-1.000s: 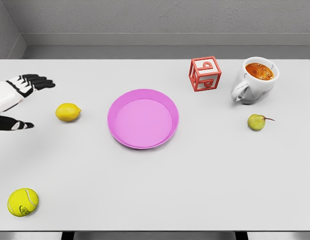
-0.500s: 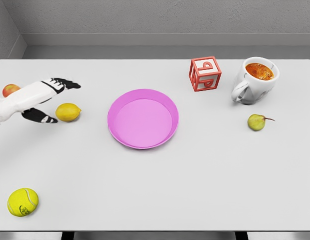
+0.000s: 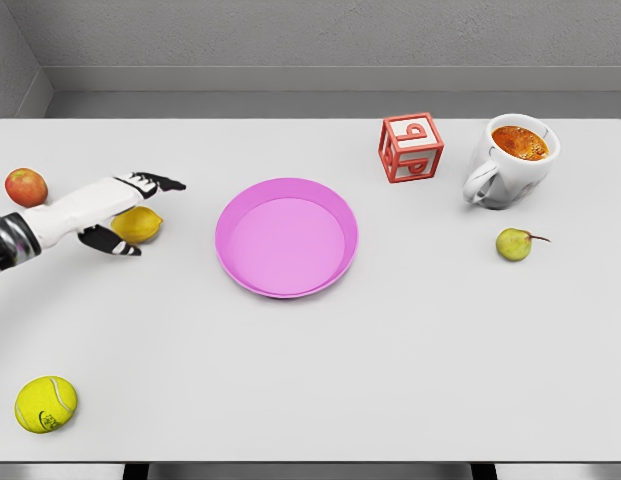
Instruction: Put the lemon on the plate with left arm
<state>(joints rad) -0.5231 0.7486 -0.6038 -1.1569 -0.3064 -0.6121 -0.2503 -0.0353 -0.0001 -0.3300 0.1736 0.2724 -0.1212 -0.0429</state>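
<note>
The left hand reaches over the lemon, its fingers spread wide and its thumb low beside the fruit, holding nothing; the lemon sits on the counter, left of the pink plate and apart from it; an apple lies near the left edge; a tennis ball rests at the front left corner.

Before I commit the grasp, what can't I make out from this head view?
- Lemon: its left and top are covered by the left hand; contact cannot be told.
- Left arm: cut off by the picture's left edge.
- Right arm: out of view.
- Mug: far side hidden behind itself.
</note>
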